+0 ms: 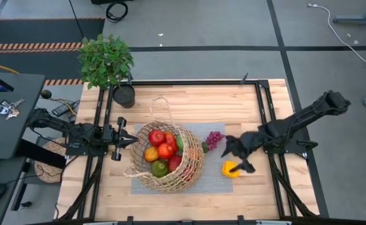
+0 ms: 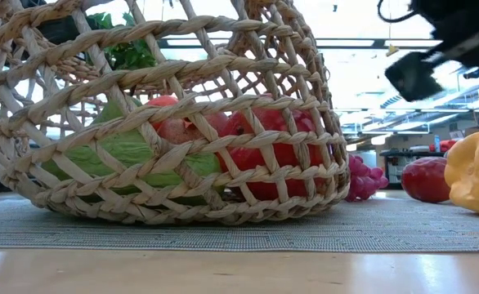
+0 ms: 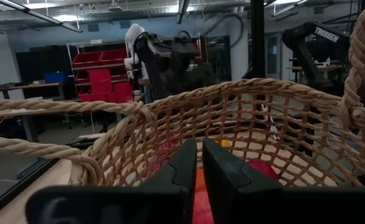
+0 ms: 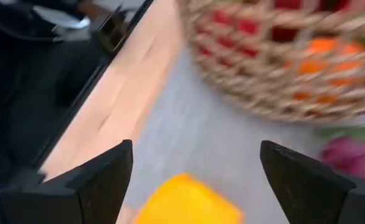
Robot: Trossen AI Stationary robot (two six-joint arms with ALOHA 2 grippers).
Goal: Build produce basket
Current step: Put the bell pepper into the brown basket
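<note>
Now the basket (image 1: 165, 157) sits mid-counter (image 1: 189, 100) on a grey mat (image 1: 217, 180), holding most produce (image 1: 162, 150). Left hand (image 1: 133, 142), fingers together, is at its rim. Right hand (image 1: 239, 164), fingers apart, hovers over a yellow pepper (image 1: 231, 169).

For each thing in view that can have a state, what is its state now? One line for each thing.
Basket: on the grey mat, partly filled with produce.
Yellow pepper: on the mat, outside the basket, not gripped.
Grapes: on the mat beside the basket.
Left gripper: jaws shut, at the basket's rim.
Right gripper: jaws open, above the yellow pepper.
Potted plant: upright at the table's far corner.
</note>
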